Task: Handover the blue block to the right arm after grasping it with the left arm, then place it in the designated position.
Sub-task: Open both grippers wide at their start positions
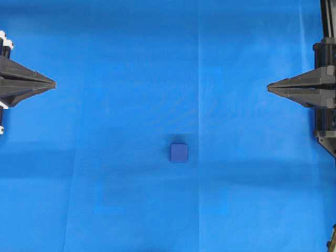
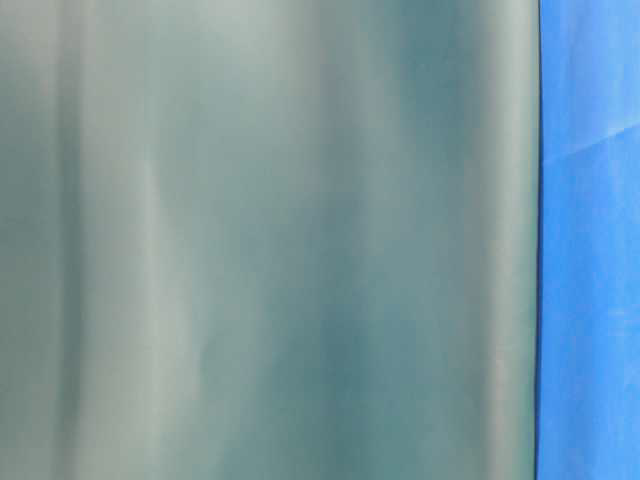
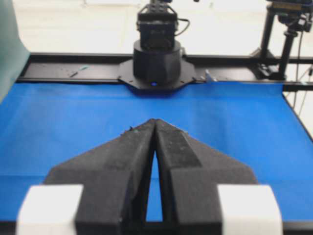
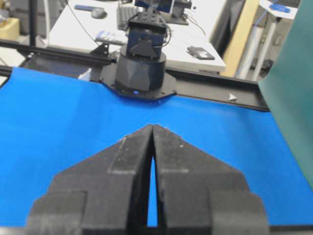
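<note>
Nothing grasped yet; task looks to be at the very start.

Left gripper (image 1: 52, 84) sits at the left edge of the overhead view, fingertips pinched together w/ nothing between them; the left wrist view shows the same, tips touching and only a thin slit further back. Right gripper (image 1: 269, 87) mirrors it at the right edge, also closed & empty.

Blue block (image 1: 178, 152) lies flat on the blue cloth (image 1: 105, 199), free of both arms. From the left gripper it's out ahead of the tips, past the table's middle, and off to one side, toward the bottom of the overhead view. From the right gripper it's likewise ahead and off toward that bottom edge, but somewhat nearer. So the right arm is closer, though the task gives the pick to the left arm, which has the longer reach.

Block looks square from above, no real long axis, sides roughly parallel to the cloth edges; approach angle shouldn't matter much. Neither wrist view shows the block. Table-level view is mostly blocked by a grey-green sheet (image 2: 270, 240).

Likely next: left fingers must spread before coming down over the block.
</note>
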Motion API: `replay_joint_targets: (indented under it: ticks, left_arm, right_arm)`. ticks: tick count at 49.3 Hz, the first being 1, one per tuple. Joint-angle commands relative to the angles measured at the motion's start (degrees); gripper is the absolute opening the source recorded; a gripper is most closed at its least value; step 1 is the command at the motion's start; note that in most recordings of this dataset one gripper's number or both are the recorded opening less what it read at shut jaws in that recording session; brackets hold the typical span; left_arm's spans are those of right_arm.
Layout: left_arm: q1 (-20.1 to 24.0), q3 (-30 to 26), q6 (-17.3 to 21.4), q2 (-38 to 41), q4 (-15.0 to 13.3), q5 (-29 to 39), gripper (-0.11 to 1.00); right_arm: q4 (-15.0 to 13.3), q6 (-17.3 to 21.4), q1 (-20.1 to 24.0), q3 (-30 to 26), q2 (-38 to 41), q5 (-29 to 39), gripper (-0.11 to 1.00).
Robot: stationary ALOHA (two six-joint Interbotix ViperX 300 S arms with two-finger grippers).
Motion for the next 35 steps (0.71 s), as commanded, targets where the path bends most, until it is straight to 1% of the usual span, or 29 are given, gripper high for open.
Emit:
replay_joint_targets:
  ticks: [1,5,9,13,30,35]
  left_arm:
    - [0.00,-0.62,0.00,0.00,0.70,2.02,0.00]
    - [0.09,-0.62,-0.62,-0.35,0.70,3.69,0.00]
    - [-0.09,-0.70,-0.53,-0.62,0.70,3.96,0.00]
    - [-0.26,-0.79,0.00,-0.79,0.79,3.87,0.00]
    - [-1.05,-0.70,0.18,-0.97,0.97,2.81,0.00]
    - [-1.32,-0.70,0.18,-0.88,0.97,2.81,0.02]
  right_arm:
    - [0.26,0.35,-0.18,-1.41,0.70,-0.09,0.01]
    - [0.26,0.53,-0.18,-2.29,0.88,2.72,-0.02]
    - [0.18,0.53,-0.18,-3.16,1.05,5.45,-0.02]
    - [0.18,0.62,-0.18,-3.25,1.14,5.71,-0.02]
    - [0.26,1.23,-0.18,-3.69,1.14,6.06,-0.02]
    - [0.26,1.32,-0.18,-3.69,1.14,6.15,-0.02]
